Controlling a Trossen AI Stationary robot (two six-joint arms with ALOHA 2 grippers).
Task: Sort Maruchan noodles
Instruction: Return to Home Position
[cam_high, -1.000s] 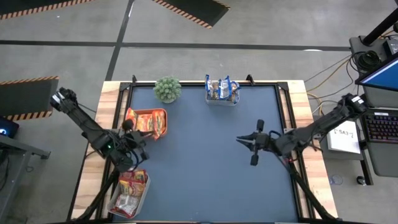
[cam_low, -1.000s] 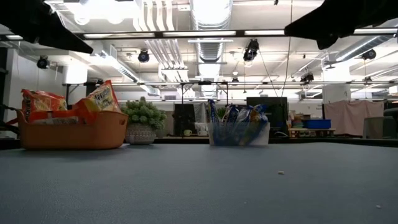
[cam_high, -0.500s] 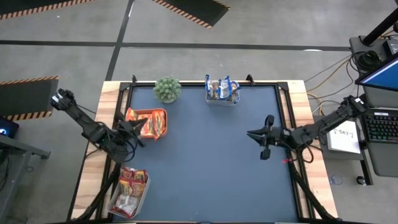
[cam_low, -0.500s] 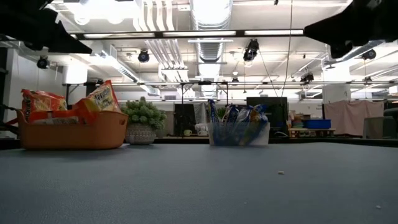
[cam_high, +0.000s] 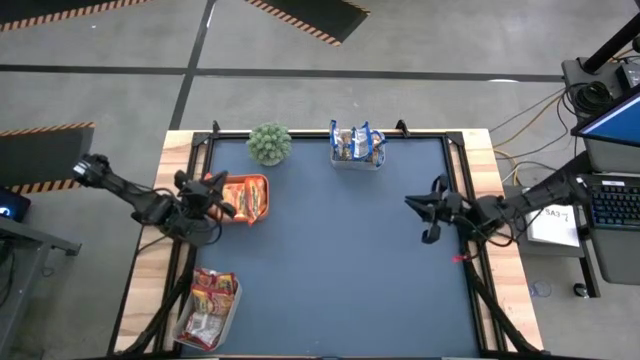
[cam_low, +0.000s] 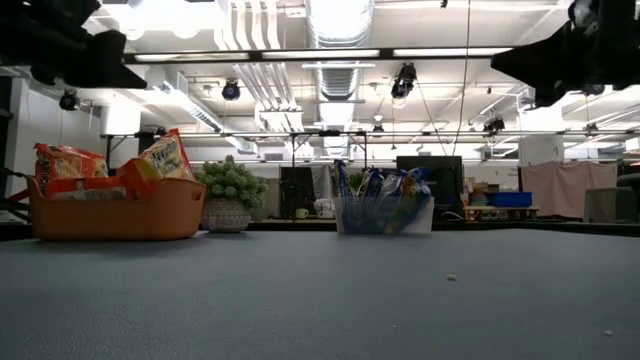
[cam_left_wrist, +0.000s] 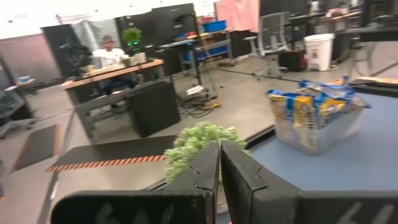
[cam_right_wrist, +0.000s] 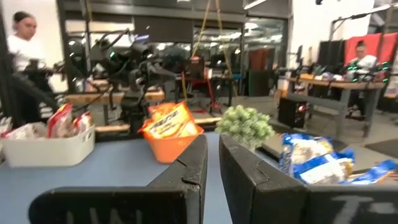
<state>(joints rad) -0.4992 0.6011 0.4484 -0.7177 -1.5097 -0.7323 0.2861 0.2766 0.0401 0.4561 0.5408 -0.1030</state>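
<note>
Left tool (cam_left_wrist: 219, 149) by orange bin (cam_high: 262, 196), right tool (cam_right_wrist: 211, 140) over table (cam_high: 330, 270) — both pressed together.

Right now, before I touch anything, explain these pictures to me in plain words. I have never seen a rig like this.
This is a robot with two dark arms at a blue-topped table. One picture looks straight down, one looks level across the tabletop, and one comes from a camera on each wrist. On the table stand an orange bin of orange noodle packs, a clear tub of blue noodle packs, a pale bin of red noodle packs, and a small potted plant. The left end effector hangs near the orange bin, the right end effector near the table's right edge. Both are shut and hold nothing.
</note>
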